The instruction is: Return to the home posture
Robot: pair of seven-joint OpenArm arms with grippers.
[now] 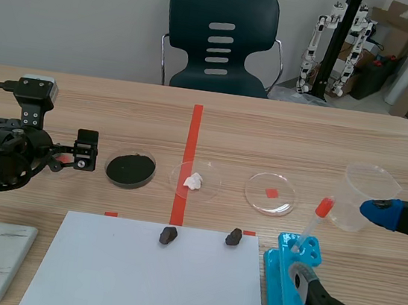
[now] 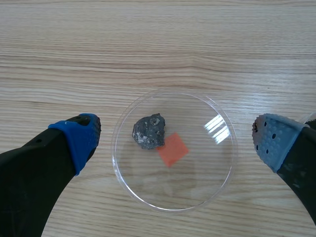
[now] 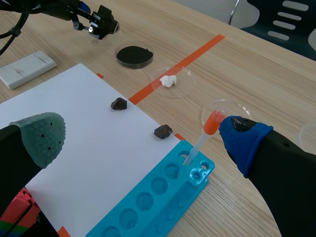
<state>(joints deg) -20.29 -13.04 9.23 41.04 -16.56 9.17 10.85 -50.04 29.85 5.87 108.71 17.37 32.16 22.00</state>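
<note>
Left pincer (image 2: pixel 177 142) agape above dish (image 2: pixel 197 183); right pincer (image 3: pixel 143 138) agape, empty

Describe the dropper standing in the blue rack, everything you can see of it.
The dropper is a thin clear tube topped by an orange-red bulb, plastic or glass by its look. It stands tilted, not upright, its tip set in a hole near the end of the turquoise rack, beside the white paper sheet. Only the rack touches it: the scene view shows the open right claw apart from it. Whether it holds liquid cannot be told.
</note>
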